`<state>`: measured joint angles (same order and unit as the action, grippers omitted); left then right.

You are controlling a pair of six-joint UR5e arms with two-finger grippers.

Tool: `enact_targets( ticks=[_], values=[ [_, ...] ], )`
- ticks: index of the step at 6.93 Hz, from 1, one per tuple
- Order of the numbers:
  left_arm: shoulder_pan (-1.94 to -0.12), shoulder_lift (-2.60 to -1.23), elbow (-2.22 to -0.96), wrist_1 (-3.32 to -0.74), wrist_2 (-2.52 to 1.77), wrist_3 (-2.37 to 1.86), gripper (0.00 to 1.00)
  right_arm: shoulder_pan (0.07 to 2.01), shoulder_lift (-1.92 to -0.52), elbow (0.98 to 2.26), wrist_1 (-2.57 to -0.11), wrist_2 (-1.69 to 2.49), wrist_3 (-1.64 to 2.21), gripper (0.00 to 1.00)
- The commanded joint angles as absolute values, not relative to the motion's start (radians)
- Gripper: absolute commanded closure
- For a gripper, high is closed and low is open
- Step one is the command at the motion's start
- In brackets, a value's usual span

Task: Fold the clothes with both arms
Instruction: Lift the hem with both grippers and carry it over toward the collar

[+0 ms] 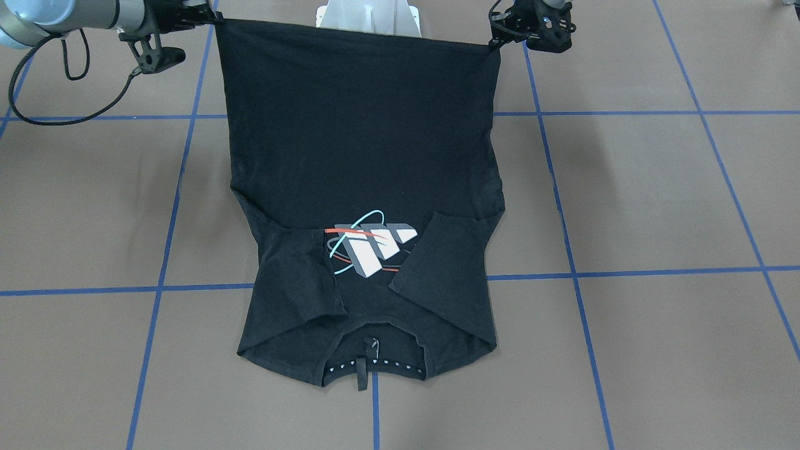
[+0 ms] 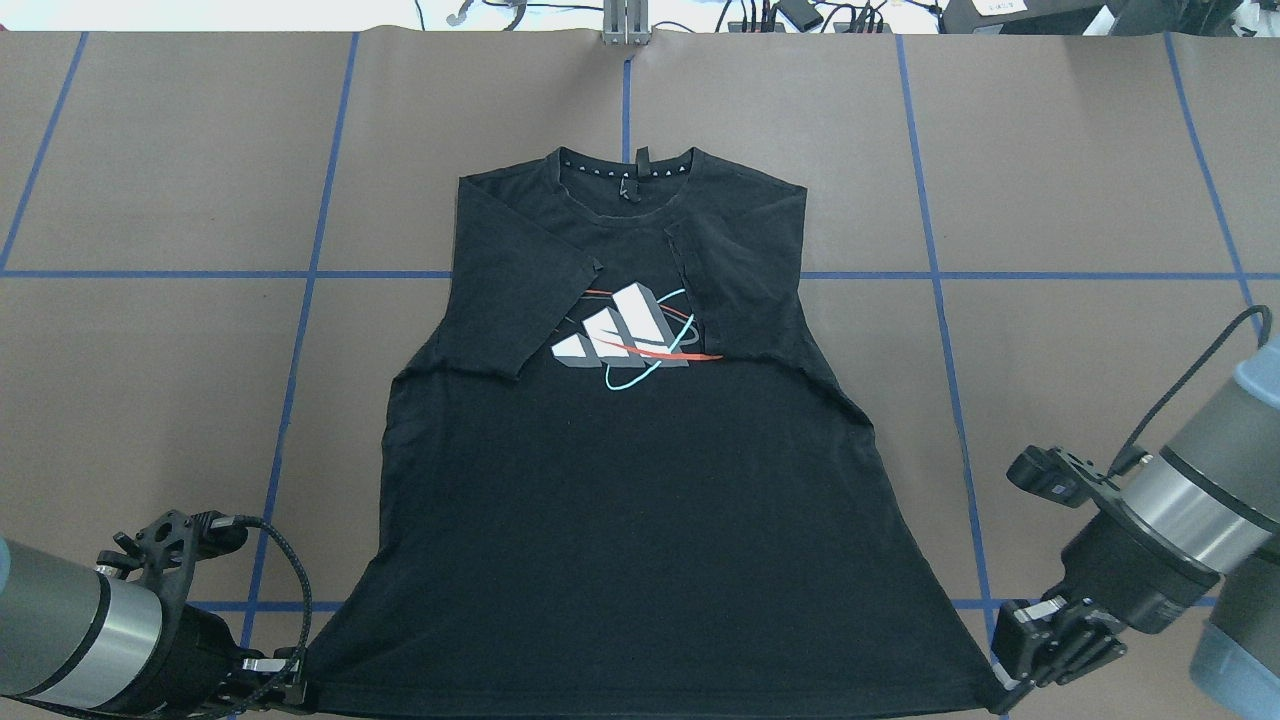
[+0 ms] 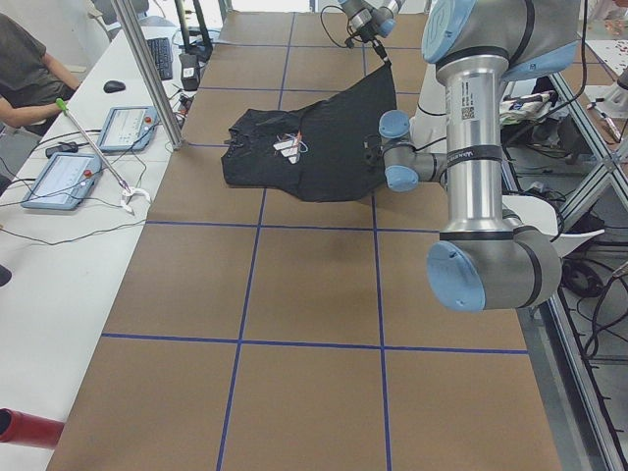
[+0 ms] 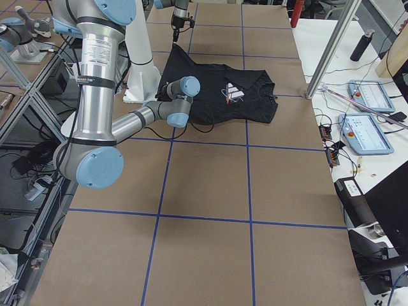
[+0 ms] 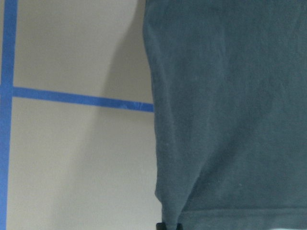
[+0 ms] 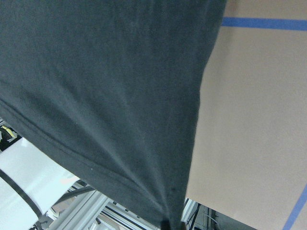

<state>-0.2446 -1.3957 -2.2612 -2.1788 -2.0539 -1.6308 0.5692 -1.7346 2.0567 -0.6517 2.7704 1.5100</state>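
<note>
Nearest the robot, the left gripper is clamped on the left corner of the black T-shirt at its hem. The right gripper pinches the right corner the same way. On both, the jaws are closed down to the thickness of the cloth, with no gap showing. In each wrist view the fabric narrows to a point right at the fingertips. The hem is pulled out wide and taut between the two grippers. In the side views it is raised above the brown table, and the body of the shirt slopes down and away from it.

Farther out, the shirt narrows and lies flat on the table, front side up. Both short sleeves, left and right, are folded inward over the chest. Their edges touch the white-grey block logo with its orange and teal rings. Farthest from the robot is the collar, lying on the middle blue tape line.
</note>
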Motion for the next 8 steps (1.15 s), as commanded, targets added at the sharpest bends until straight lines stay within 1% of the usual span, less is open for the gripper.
enact_targets(
  ticks=[1,3,5,7,8],
  values=[
    [-0.238,-1.402,-2.295,-2.18,-2.097,-1.632,1.0,0.558,-1.784,2.049,-0.539,2.781,1.566,1.0],
    [-0.262,-1.428,-2.284,-2.18,-2.147,-1.632,1.0,0.58,-1.746,2.002,-0.531,2.766,1.566,1.0],
    [-0.395,-1.526,-2.272,-2.178,-2.148,-1.632,1.0,0.72,-1.689,1.95,-0.529,2.775,1.565,1.0],
    [-0.519,-1.6,-2.24,-2.18,-2.155,-1.632,1.0,0.843,-1.567,1.852,-0.532,2.799,1.568,1.0],
    [-0.61,-1.652,-2.211,-2.18,-2.173,-1.631,1.0,0.886,-1.516,1.823,-0.54,2.798,1.568,1.0]
  ],
)
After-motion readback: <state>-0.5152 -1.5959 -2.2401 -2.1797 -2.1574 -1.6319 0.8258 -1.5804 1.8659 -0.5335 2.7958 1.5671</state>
